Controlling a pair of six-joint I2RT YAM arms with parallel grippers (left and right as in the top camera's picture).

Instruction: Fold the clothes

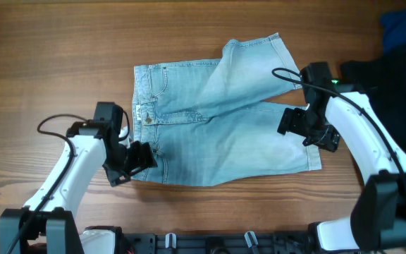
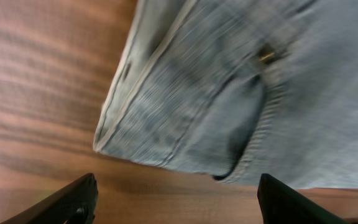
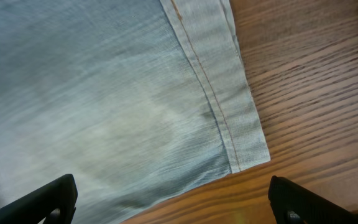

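The light blue denim shorts (image 1: 217, 120) lie spread on the wooden table, waistband to the left, legs to the right, the far leg partly folded over. My left gripper (image 1: 134, 161) is open and empty, just off the near waistband corner, which shows in the left wrist view (image 2: 229, 93). My right gripper (image 1: 307, 130) is open and empty above the near leg's hem; the hem corner shows in the right wrist view (image 3: 241, 149).
A black garment (image 1: 393, 77) and a royal blue cloth (image 1: 404, 28) lie at the far right, behind my right arm. Bare wooden table (image 1: 48, 63) surrounds the shorts on the left and at the back.
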